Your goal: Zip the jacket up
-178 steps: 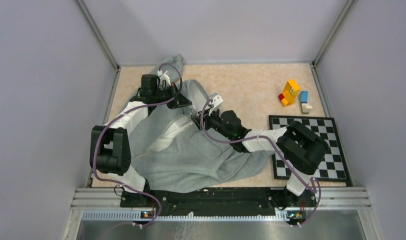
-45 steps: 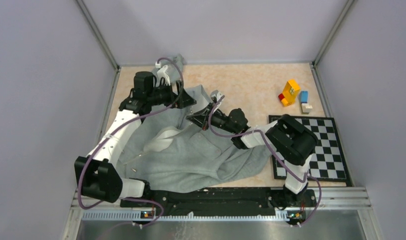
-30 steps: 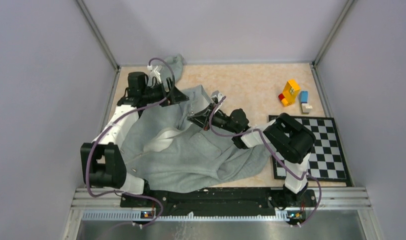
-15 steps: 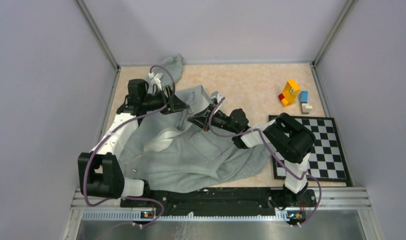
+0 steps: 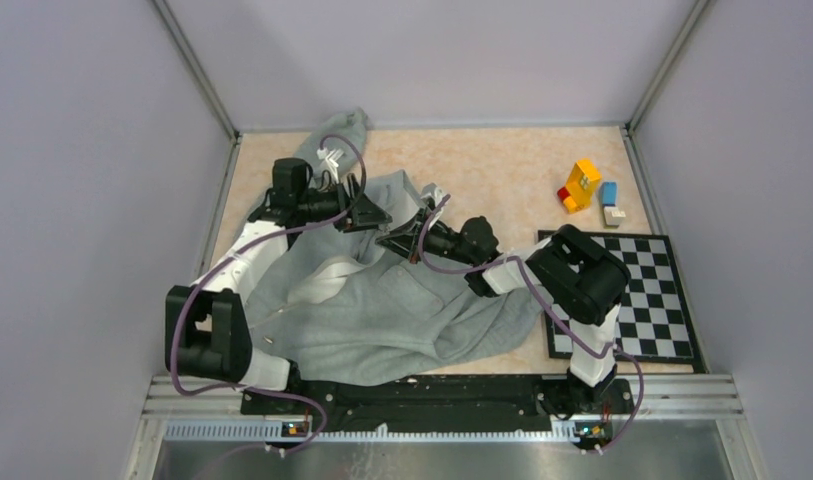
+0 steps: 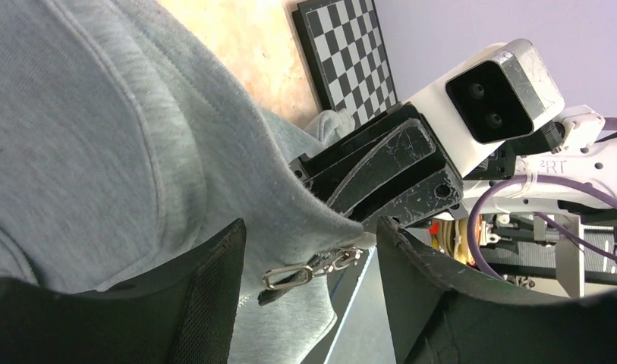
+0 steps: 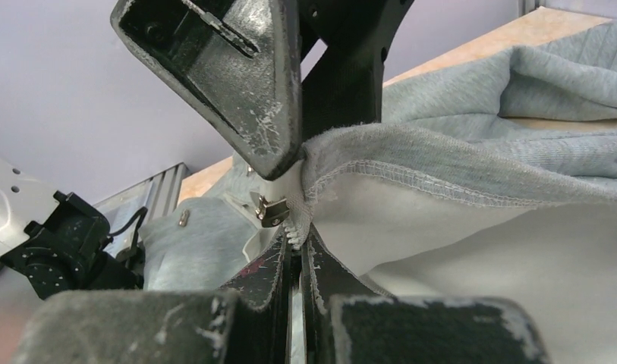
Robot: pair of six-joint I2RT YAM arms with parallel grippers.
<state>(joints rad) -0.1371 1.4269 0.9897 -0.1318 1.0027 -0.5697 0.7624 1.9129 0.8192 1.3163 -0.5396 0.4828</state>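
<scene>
A grey jacket (image 5: 382, 320) lies rumpled across the left and centre of the table (image 5: 482, 165), one sleeve trailing to the upper left corner. A chessboard (image 5: 632, 300) sits at right, with toy blocks (image 5: 585, 187) above it. Both arms reach over the garment and meet nose to nose just above the frame's centre. The right gripper (image 5: 394, 238), pressed together, pinches the jacket's front edge at the zipper teeth and holds it raised off the table. Its wrist view shows white lining falling away to the right of the pinch. The left gripper (image 5: 370, 213), reaching in from the left, has its jaws spread, one on either side of that raised edge and closed on nothing. Between them, in the left wrist view, hangs the metal zipper pull (image 6: 290, 274), just below the right gripper's pinch and lying crosswise to the gap. The left gripper looks the one placed to take the pull: it would seem to need only to close, then draw along the edge, which runs from the pinch toward the bottom of that view.
</scene>
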